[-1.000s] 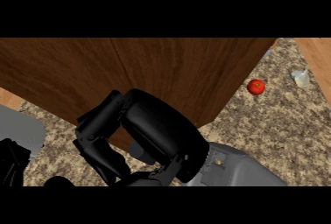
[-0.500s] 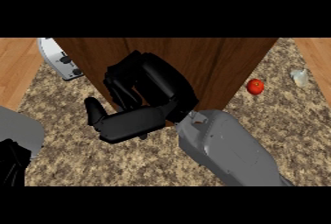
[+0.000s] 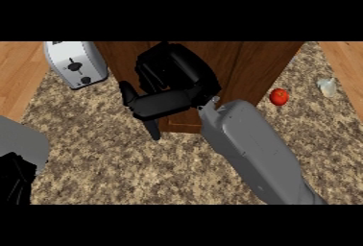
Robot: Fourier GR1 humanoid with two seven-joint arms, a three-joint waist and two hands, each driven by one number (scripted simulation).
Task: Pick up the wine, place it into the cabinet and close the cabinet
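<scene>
The right robot hand (image 3: 170, 91) is seen laid against the front of the cabinet (image 3: 241, 67), its black fingers curled in towards the palm, with nothing clamped between them. From this the step in hand is judged to be the closing of the cabinet, the panels appearing shut or nearly so; whether a gap remains cannot be told, since the hand covers the middle of the front. The wine is not visible anywhere in the head view, and it is presumed, not seen, to be inside the cabinet. What the next move calls for is judged to be a last steady push until the door sits flush, then a withdrawal of the arm.

The cabinet is made of dark, reddish-brown wood with a vertical grain. The table (image 3: 106, 153) is a speckled, granite-like slab in beige and brown. A boxy, silvery toaster (image 3: 74, 62) stands at the upper left, a small round red fruit (image 3: 279, 96) lies to the right of the cabinet, and a pale, translucent little vessel (image 3: 327, 87) stands beyond it. The left robot hand (image 3: 14, 185) is only partly shown at the lower left edge.
</scene>
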